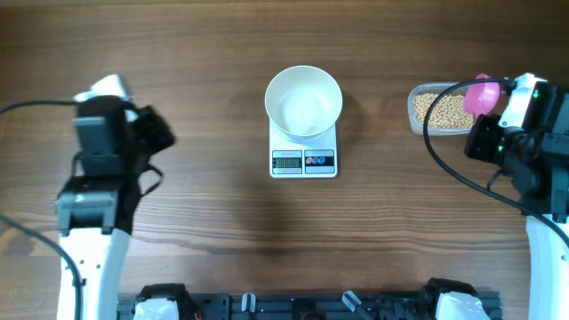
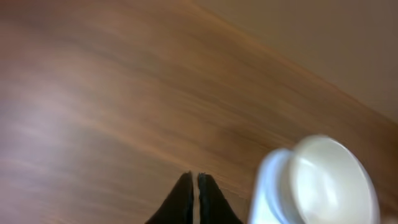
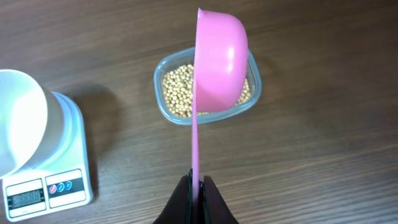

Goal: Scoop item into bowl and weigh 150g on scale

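Right fingers (image 3: pixel 182 200) pinch scoop (image 3: pixel 221 62) (pink) above beans (image 3: pixel 176 93).

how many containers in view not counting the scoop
2: bowl on the scale mid-table; tub of beans far right, under the scoop. None seems hidden.

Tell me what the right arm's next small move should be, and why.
Probably lower the pink scoop into the soybeans and dig. The right gripper is shut on its handle, the scoop hangs on edge above the clear tub, and the white bowl on the scale looks empty.
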You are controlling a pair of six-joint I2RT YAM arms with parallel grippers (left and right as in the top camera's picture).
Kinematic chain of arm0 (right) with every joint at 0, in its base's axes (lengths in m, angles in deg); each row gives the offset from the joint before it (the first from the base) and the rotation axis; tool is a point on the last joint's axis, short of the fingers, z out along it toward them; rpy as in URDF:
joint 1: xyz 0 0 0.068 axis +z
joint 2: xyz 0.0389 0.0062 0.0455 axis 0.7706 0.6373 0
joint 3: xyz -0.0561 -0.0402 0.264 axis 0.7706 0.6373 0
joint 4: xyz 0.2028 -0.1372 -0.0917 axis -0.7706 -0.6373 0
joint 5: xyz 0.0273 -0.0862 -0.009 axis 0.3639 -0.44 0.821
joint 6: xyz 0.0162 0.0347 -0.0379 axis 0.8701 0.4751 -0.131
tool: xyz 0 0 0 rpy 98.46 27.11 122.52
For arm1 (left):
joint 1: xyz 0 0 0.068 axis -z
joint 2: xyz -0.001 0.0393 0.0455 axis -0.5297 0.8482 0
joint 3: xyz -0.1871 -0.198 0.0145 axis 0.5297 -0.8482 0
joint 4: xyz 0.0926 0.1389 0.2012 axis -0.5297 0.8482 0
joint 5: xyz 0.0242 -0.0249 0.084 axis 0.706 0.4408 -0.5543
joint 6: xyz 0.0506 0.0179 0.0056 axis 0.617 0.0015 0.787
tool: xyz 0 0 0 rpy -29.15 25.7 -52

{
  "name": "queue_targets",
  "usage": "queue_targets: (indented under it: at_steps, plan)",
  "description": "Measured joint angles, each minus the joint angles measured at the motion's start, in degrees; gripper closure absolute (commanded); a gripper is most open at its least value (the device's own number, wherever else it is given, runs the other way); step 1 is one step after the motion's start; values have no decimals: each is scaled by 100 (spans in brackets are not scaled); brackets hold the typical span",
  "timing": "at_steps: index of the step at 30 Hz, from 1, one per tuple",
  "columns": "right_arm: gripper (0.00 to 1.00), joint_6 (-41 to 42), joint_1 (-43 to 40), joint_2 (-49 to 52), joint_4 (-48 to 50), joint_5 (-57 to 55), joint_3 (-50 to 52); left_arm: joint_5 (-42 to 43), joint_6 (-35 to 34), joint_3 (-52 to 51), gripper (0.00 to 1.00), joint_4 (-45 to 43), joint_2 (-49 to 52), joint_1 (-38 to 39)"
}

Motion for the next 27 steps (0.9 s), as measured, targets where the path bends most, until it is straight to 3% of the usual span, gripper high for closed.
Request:
queue_targets:
  at_steps: [3, 6, 16, 27]
  plan:
    - [96, -188, 0, 0, -37, -50, 0, 4, -37, 0, 55, 20, 76, -573]
    - [96, -560, 0, 0, 4, -63, 0, -2, -66, 0, 0, 24, 278, -1069]
    - [96, -1878, 0, 568, 350, -83, 0, -2, -76, 0, 0, 131, 962, -1832]
    - [96, -1899, 0, 1423, 1121, 63, 0, -2, -76, 0, 0, 39, 1121, -1919]
